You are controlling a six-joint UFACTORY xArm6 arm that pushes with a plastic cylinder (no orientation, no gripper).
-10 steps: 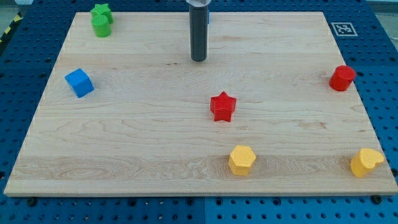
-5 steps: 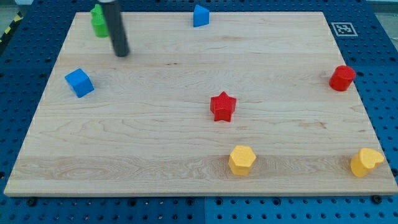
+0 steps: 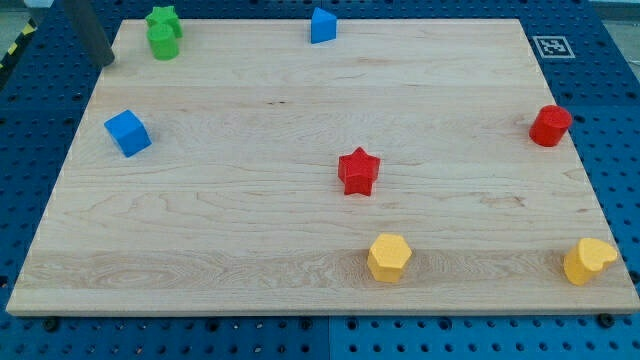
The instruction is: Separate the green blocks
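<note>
Two green blocks sit touching at the board's top left: a green star (image 3: pixel 161 17) behind and a green cylinder (image 3: pixel 163 42) in front of it. My tip (image 3: pixel 104 62) is at the board's left edge, to the left of the green cylinder and slightly below it, a short gap away. The rod rises out of the view's top.
A blue cube (image 3: pixel 127 132) lies at the left, a blue block (image 3: pixel 322 25) at the top centre. A red star (image 3: pixel 358 170) is mid-board, a red cylinder (image 3: pixel 549 125) at the right. A yellow hexagon (image 3: pixel 389 257) and a yellow block (image 3: pixel 588 260) sit near the bottom edge.
My tip has swept left from the board's top centre, past the lower side of the green blocks, to the left edge. No block has moved.
</note>
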